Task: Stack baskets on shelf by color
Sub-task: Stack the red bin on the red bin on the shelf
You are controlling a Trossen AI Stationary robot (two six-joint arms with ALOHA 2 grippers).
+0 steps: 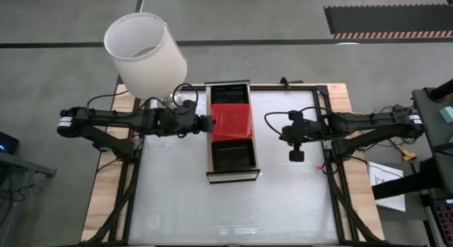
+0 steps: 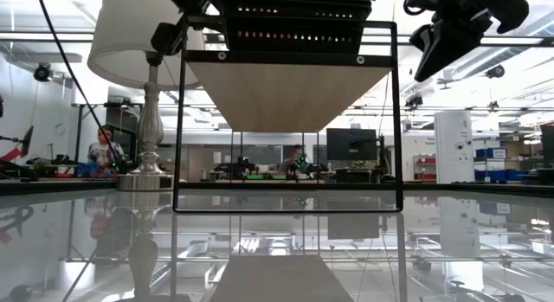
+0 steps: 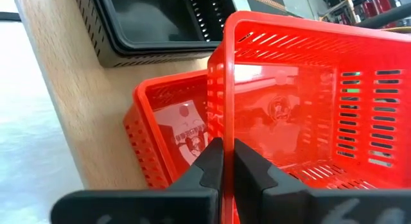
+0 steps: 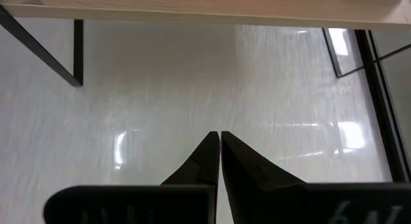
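Here, a red basket point(image 1: 231, 121) sits tilted at the centre of the high view, over the middle of the shelf point(image 1: 209, 151), its near wall pinched between the clenched fingers of the left gripper point(image 1: 209, 122). In the left wrist view, that wall point(image 3: 226, 108) runs between the dark fingertips point(image 3: 215, 161), with a second red basket point(image 3: 170, 131) lying on the wood below it. Black baskets occupy both ends of the shelf, one above point(image 1: 228, 93) and one below point(image 1: 234, 158) the red. No writing on the baskets can be read. At centre right, the right gripper point(image 1: 296, 155) hangs over the white tabletop point(image 1: 283, 197), clear of the shelf, its fingers pressed together on nothing. A white-shaded lamp point(image 1: 145, 54) stands at upper left, just behind the left arm.
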